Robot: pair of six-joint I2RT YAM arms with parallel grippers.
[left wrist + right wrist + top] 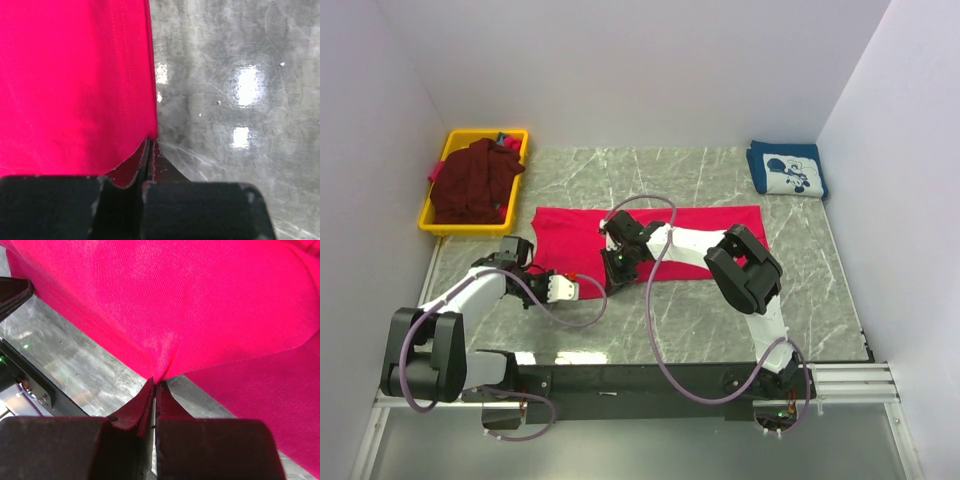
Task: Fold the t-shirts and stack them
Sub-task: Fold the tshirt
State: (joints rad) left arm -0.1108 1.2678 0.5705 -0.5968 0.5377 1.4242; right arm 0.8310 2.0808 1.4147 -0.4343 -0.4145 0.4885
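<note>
The red t-shirt (720, 220) is laid out flat as a wide band across the middle of the desk. Its near edge is pinched by the left gripper (580, 288), closed tight on the cloth toward the left end, and by the right gripper (617, 268), likewise clamped on the hem just beside it; a navy printed t-shirt (787, 170) is seen folded at the far right corner; a maroon t-shirt (470, 182) is heaped in a yellow bin (470, 133) at the far left corner.

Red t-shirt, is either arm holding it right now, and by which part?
Yes, both. The left gripper pinches the red t-shirt at a near-edge corner; the right gripper pinches its near edge farther along.
</note>
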